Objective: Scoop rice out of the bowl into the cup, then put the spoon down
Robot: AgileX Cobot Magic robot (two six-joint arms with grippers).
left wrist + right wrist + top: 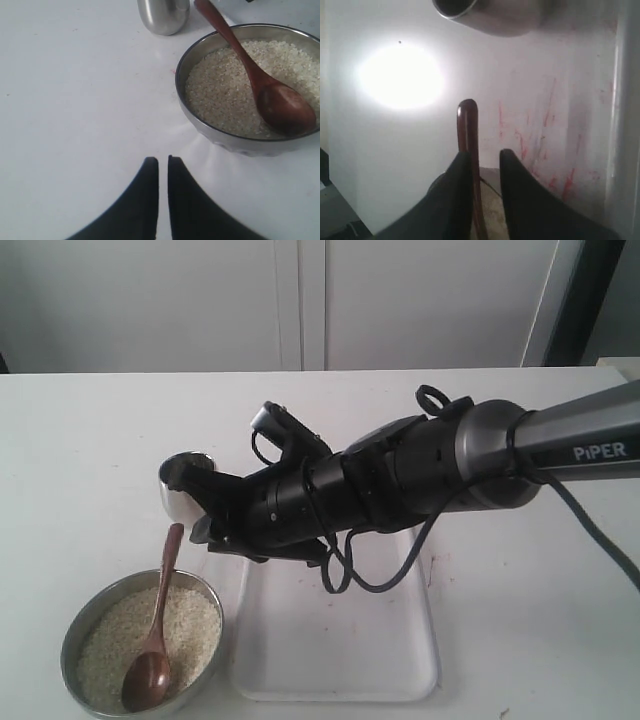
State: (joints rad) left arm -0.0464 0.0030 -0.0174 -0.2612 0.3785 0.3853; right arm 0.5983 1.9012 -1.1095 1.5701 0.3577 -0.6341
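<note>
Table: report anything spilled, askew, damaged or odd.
No rice lies outside the bowl, the cup stands upright, and the spoon rests in the rice. One oddity: red streaks mark the white surface ahead of the right tool, seen in the right wrist view; they look like stains or scratches, not spillage.

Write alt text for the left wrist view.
A wooden spoon lies in a grey bowl of rice, its handle leaning over the rim toward a steel cup. The left gripper, jaws nearly shut, is empty over the white table.
</note>
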